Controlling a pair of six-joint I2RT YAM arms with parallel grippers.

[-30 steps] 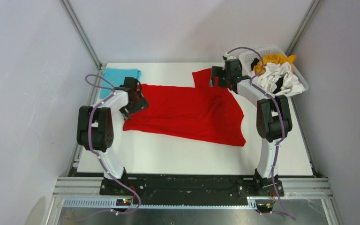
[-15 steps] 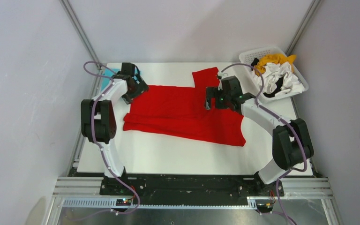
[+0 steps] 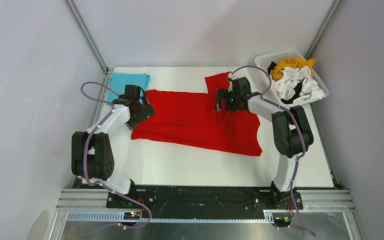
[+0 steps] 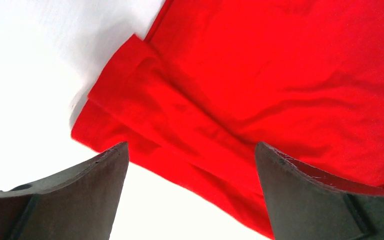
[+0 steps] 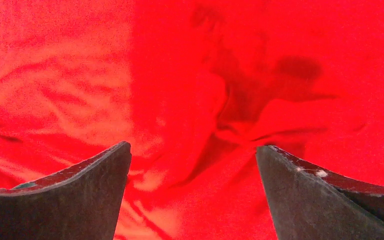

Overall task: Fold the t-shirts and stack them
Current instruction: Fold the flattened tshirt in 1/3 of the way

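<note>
Top external view gives you the count: one turquoise t-shirt (image 3: 128, 80) lies folded flat at the far left corner of the table (image 3: 180, 165), so I judge that one done. The red t-shirt (image 3: 195, 120) is spread across the middle, only partly folded. Its left end is doubled over in layers, and one sleeve pokes out toward the far edge. Your left gripper (image 3: 140, 107) hangs over that doubled left end, jaws spread wide and holding nothing. Your right gripper (image 3: 221, 100) sits above the rumpled cloth near the sleeve, likewise released. The white lattice basket (image 3: 285, 51) at the far right corner holds orange-yellow (image 3: 292, 63), white (image 3: 300, 82) and black (image 3: 296, 91) shirts, all unfolded. Most of the job remains: finishing the red one, stacking it, then the basket
</note>
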